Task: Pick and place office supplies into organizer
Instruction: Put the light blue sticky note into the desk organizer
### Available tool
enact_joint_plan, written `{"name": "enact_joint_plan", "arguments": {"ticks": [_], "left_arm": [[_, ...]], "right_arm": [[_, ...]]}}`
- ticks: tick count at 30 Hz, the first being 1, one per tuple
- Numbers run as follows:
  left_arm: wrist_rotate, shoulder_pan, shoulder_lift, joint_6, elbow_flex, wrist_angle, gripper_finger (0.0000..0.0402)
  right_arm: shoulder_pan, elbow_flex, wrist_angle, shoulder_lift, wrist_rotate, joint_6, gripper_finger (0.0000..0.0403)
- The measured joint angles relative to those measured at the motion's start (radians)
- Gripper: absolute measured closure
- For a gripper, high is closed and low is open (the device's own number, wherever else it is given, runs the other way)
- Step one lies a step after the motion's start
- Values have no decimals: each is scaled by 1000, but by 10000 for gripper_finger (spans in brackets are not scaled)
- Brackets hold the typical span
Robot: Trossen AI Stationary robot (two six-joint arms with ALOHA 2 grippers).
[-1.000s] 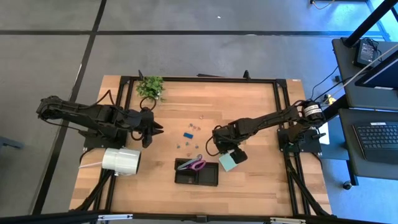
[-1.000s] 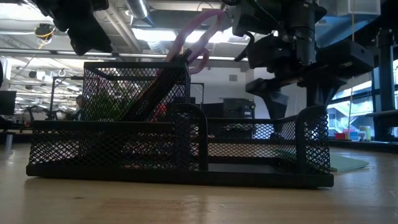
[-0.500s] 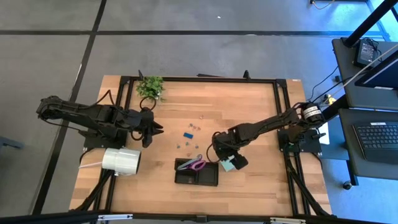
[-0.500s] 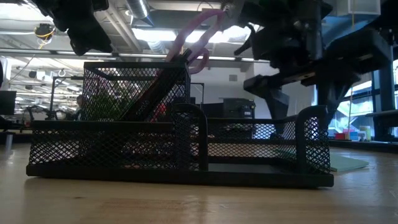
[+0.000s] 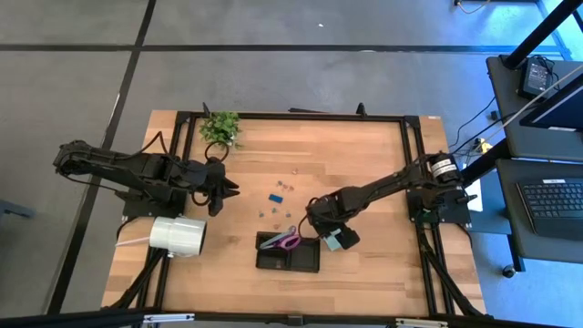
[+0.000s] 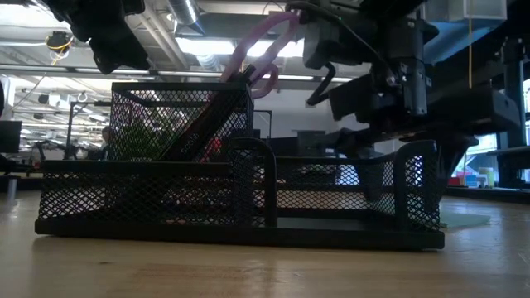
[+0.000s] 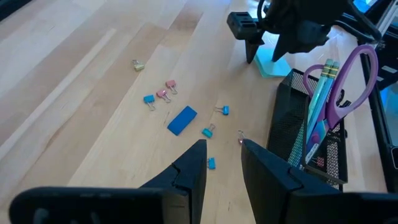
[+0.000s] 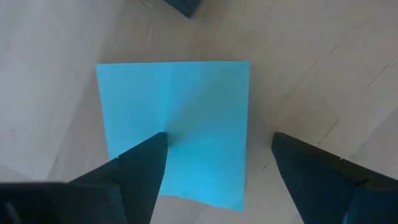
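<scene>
The right wrist view alone shows the right end effector (image 8: 214, 177) with fingers spread wide, directly above the pale blue-green sticky-note pad (image 8: 177, 127), which lies flat on the bench (image 8: 50, 68); one finger overlaps the pad's edge, the other stands past its opposite side, and contact cannot be told. In the high view that pad (image 5: 334, 240) shows only partly beneath the same end effector, just beside the organizer (image 5: 288, 254). The low view shows the organizer's black mesh walls (image 6: 157, 194) and divided compartments, which the high view flattens; the tall compartment holds the purple-handled scissors (image 6: 265, 45) leaning with handles up. The left wrist view adds pencils (image 7: 322, 93) standing beside the scissors in that compartment, and small items loose on the bench ahead of the left end effector (image 7: 222, 163): a blue block (image 7: 182, 119) and blue and pink clips (image 7: 163, 94). That end effector's fingers stand slightly parted, holding nothing, well apart from the organizer.
</scene>
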Motion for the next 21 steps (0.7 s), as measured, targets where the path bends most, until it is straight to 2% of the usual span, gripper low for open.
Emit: {"name": "enact_joint_plan", "arguments": {"ticks": [9,21], "left_arm": [[0,0,0,0,0,0,306],[0,0,0,0,0,0,306]], "right_arm": [[13,1,-3,20,17,25,121],[12,0,0,23,16,69,214]]}}
